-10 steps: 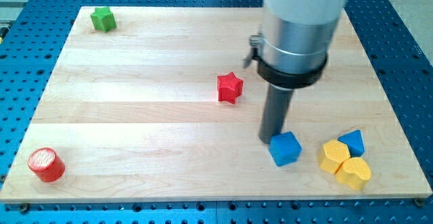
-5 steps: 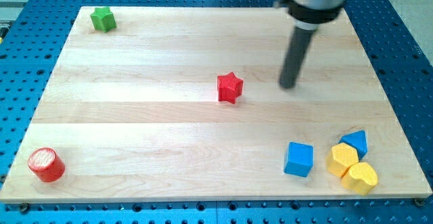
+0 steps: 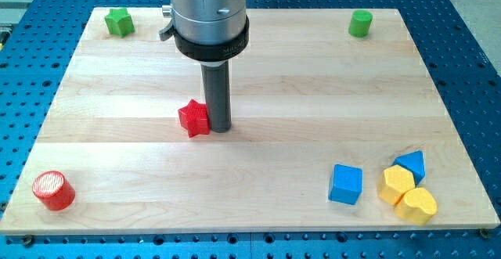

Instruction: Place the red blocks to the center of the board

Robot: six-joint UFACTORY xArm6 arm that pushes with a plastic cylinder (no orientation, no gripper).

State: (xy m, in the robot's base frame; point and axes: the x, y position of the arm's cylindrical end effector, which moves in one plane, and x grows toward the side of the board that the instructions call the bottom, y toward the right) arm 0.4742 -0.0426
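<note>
A red star block (image 3: 193, 118) lies left of the board's middle. My tip (image 3: 219, 127) stands right against its right side, touching it. A red cylinder (image 3: 53, 190) sits at the board's bottom left corner, far from my tip. The rod and the arm's grey body (image 3: 210, 12) rise above the star toward the view's top.
A green star (image 3: 119, 22) sits at the top left and a green cylinder (image 3: 360, 23) at the top right. At the bottom right a blue cube (image 3: 346, 185), a blue triangular block (image 3: 410, 166) and two yellow blocks (image 3: 397, 183) (image 3: 416, 205) are clustered. The wooden board (image 3: 258, 55) lies on a blue perforated table.
My tip swung from the right side across to the left and now touches the red star. The star has shifted left and slightly down. The green cylinder has come into sight.
</note>
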